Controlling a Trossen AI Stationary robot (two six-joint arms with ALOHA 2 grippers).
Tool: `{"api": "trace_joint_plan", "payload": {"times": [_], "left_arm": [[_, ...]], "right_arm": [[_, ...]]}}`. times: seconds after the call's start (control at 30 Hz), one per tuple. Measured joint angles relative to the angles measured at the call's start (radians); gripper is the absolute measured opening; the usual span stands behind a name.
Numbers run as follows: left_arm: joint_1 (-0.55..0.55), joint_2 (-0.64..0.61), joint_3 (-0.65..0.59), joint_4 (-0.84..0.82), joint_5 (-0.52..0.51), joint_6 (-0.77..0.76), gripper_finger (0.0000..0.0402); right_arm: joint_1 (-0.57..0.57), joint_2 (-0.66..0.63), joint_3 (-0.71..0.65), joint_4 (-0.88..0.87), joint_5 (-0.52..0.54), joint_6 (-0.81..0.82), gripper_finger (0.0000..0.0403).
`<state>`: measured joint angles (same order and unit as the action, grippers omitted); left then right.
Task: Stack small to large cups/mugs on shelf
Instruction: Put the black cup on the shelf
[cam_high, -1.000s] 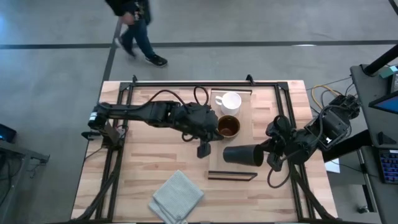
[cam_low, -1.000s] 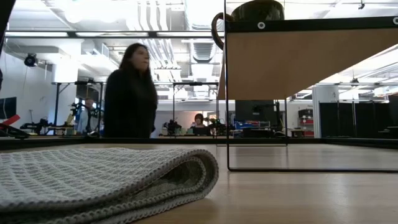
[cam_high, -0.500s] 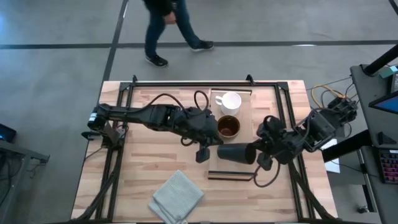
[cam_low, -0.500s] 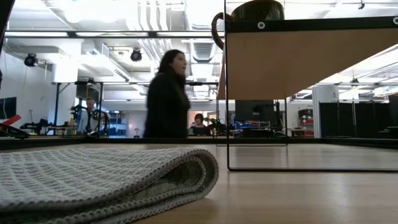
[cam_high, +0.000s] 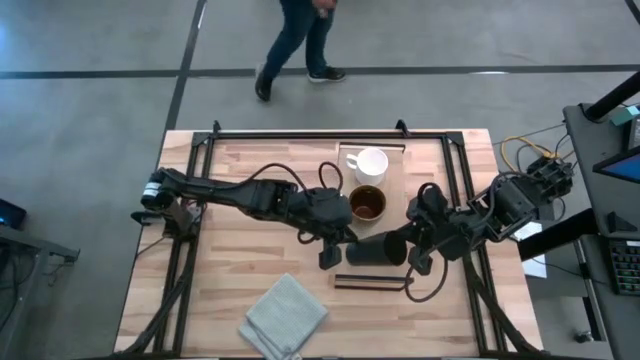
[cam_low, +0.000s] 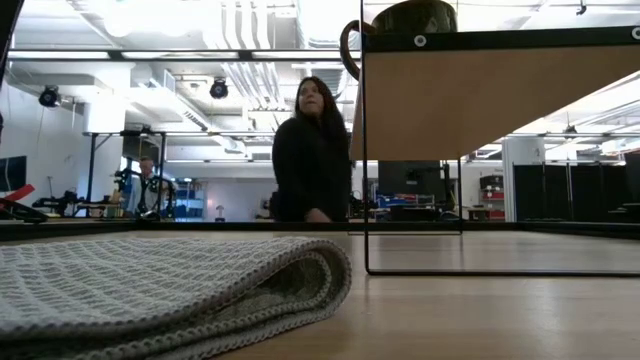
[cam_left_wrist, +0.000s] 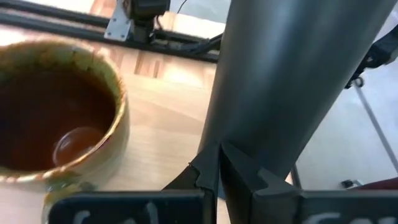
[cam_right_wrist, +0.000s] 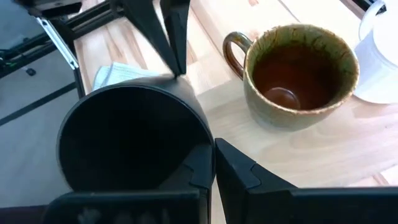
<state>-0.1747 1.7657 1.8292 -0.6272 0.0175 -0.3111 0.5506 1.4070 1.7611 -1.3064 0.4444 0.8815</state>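
Three cups sat along the shelf (cam_high: 395, 190) in my high view: white mug (cam_high: 371, 162) at the far end, brown mug (cam_high: 367, 203) upright in the middle, dark cup (cam_high: 377, 250) lying on its side over the near end. My right end effector (cam_high: 412, 246) pinched the dark cup's rim (cam_right_wrist: 186, 163), one finger inside its mouth. My left end effector (cam_high: 334, 243) had its fingers (cam_left_wrist: 211, 176) closed together against the cup's wall. Gray cloth (cam_high: 285, 317) lay on the table (cam_high: 230, 270). One person (cam_low: 312, 150) stood beyond.

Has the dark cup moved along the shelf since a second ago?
Yes. The dark cup, on its side, has shifted left toward the brown mug on the shelf.
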Motion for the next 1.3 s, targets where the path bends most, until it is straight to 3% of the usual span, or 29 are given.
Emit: {"api": "trace_joint_plan", "payload": {"times": [0.57, 0.87, 1.3], "left_arm": [[-0.006, -0.001, -0.003, 0.011, -0.031, -0.024, 0.0000], [-0.006, -0.031, 0.001, -0.010, -0.033, -0.024, 0.0000], [-0.010, 0.044, 0.001, 0.035, -0.015, -0.058, 0.0000]], "right_arm": [[-0.015, 0.009, 0.000, 0.071, -0.051, -0.051, 0.0009], [-0.015, 0.016, 0.000, -0.139, -0.055, 0.101, 0.0008], [-0.043, 0.017, 0.000, -0.062, -0.024, 0.006, 0.0008]]}}
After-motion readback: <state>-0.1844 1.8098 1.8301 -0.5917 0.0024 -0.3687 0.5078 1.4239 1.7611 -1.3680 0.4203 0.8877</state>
